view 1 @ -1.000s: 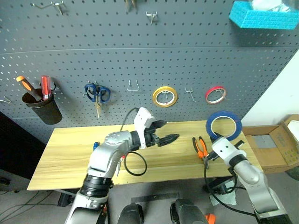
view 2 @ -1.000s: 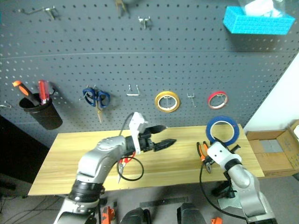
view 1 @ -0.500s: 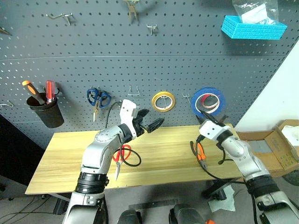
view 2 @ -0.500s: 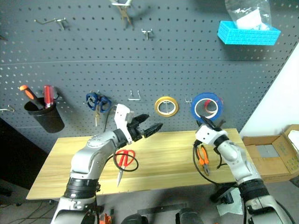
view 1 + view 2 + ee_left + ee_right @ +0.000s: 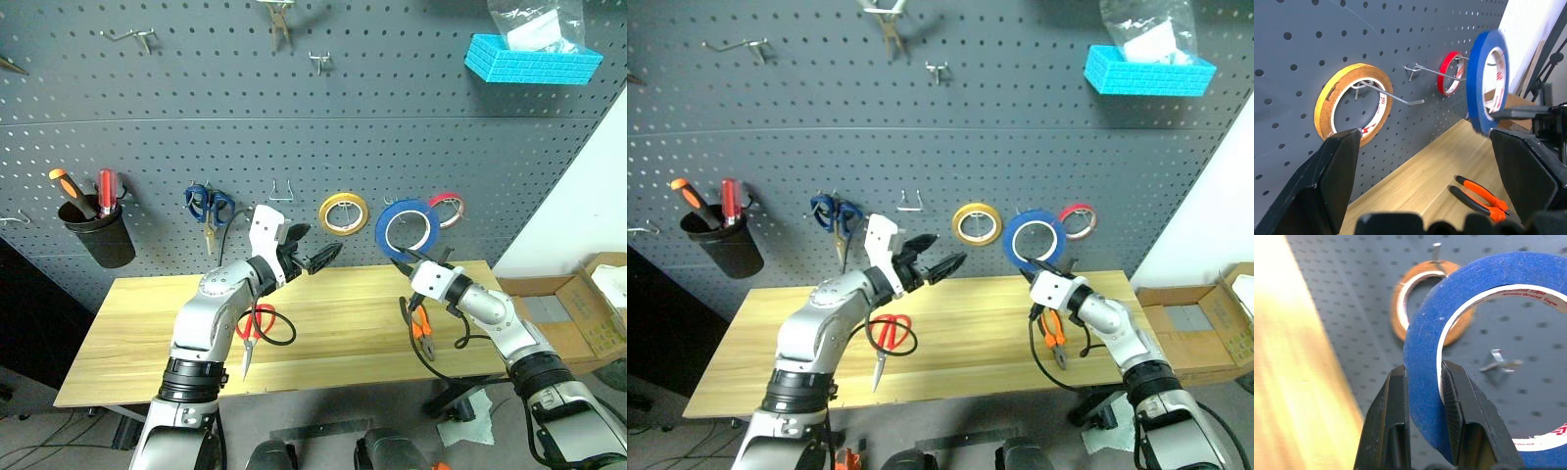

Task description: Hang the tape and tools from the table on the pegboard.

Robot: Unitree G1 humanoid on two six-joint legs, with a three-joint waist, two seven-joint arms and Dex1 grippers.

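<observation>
On the near part of the table, you had the red-handled scissors lying flat below your left arm, and the orange-and-black pliers lying under your right forearm toward the table's right end. Well above the tabletop, your right gripper was pinched tight on the lower rim of the blue tape, one finger outside the band and one inside the ring, as the right wrist view showed. You held the roll upright, close in front of the pegboard, between the yellow tape ring and the red tape ring, near the bare hook that stands between them; whether it touched the hook, you could not tell. Your left gripper hung over the middle of the table with its fingers spread wide and nothing between them, pointing toward the board below the yellow ring.

Compared with a second earlier, you had carried the blue tape up off the right end of the table and leftward to the board, so that it no longer covered the red ring as it did half a second before. Your left gripper had stayed open and empty. The scissors and pliers had not moved.

Farther back on the board, the blue scissors hung left of an empty hook, and the black cup held two screwdrivers.
</observation>
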